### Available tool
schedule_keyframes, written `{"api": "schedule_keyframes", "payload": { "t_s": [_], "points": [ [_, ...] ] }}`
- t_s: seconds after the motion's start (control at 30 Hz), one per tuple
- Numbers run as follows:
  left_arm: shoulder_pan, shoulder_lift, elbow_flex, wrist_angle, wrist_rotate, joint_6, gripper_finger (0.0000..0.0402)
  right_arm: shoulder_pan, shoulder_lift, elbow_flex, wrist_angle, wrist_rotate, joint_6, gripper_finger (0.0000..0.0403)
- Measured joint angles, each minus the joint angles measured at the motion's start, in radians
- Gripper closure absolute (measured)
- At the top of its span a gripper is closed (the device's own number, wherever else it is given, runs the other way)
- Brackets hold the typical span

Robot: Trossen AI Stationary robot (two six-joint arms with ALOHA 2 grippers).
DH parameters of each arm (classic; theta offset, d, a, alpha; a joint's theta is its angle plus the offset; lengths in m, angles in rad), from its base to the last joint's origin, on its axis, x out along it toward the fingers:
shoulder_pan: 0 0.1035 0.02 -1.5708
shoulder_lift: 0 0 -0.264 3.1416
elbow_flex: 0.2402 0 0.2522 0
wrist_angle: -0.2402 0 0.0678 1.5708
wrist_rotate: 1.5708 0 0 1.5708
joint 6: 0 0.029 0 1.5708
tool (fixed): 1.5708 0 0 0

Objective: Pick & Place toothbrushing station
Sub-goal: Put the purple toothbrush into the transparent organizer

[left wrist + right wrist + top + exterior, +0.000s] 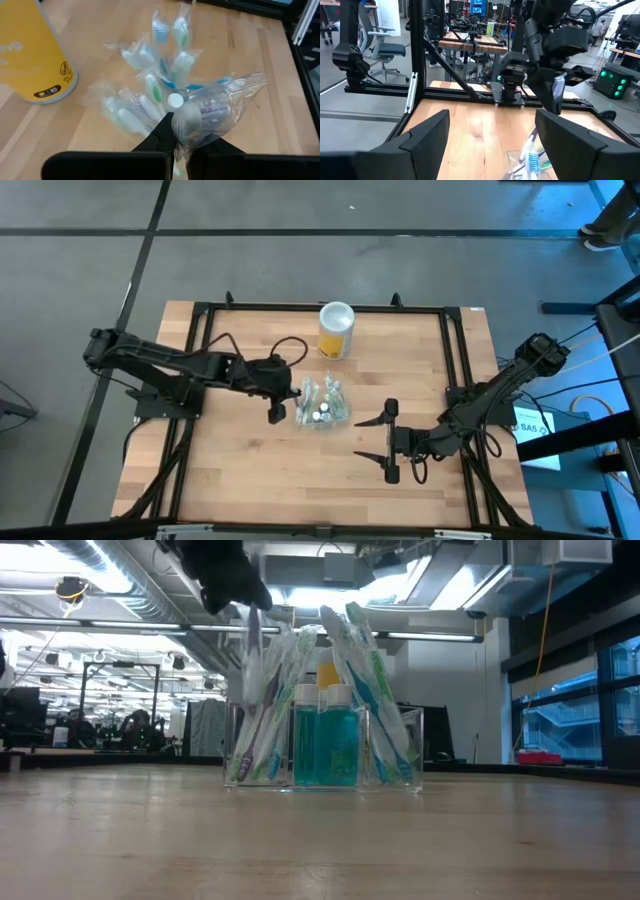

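Nearest the front edge, at about 4 o'clock from the table's middle: right gripper [368, 440], jaws spread wide, holding nothing, high over bare wood, waiting.

At the table's middle: toothbrushing station [322, 412], a clear box standing upright on the wood, packed with wrapped brushes and small bottles of teal liquid.

At its 9 o'clock, touching the brush tops: left gripper [287, 404], jaws pressed together on the crinkled sleeve of a wrapped toothbrush [210, 110].

Farther back, at the station's 12 o'clock and well apart from it: yellow canister [336, 330] with a white lid, upright.

Step in hand, as a judgement: handling a single brush at the station rather than moving the whole box; going in or coming out cannot be told. Next move calls for a straight vertical path, so as not to snag neighbouring wrappers or tip the light box.

Only in the low view: station [325, 745] seen flat on the table, three compartments, brushes leaning outward. Only in the left wrist view: the pinch on film, not handle. Only in the right wrist view: purple bristles of the held brush [558, 86] upright beside the left gripper's fingertips.
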Motion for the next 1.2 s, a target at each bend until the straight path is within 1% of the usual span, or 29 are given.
{"api": "schedule_keyframes", "payload": {
  "t_s": [0.33, 0.57, 0.7, 0.87, 1.2],
  "points": [
    [0.014, 0.023, -0.002, -0.005, 0.015, -0.017, 0.0392, 0.000, 0.000, 0.000, 0.000, -0.024, 0.007, 0.0087],
    [-0.009, 0.102, -0.003, -0.003, 0.018, -0.028, 0.0392, 0.000, 0.000, 0.000, -0.005, -0.025, 0.007, 0.0076],
    [-0.011, 0.129, -0.003, 0.002, 0.018, -0.026, 0.0392, 0.000, 0.000, 0.000, -0.005, -0.065, 0.026, 0.0072],
    [-0.010, 0.130, -0.003, 0.000, 0.033, -0.011, 0.0387, 0.000, 0.000, 0.000, -0.008, -0.104, 0.025, 0.0067],
    [-0.013, 0.149, -0.005, -0.003, 0.038, -0.002, 0.0368, 0.000, 0.000, 0.000, -0.008, -0.104, 0.025, 0.0078]
  ]
}}
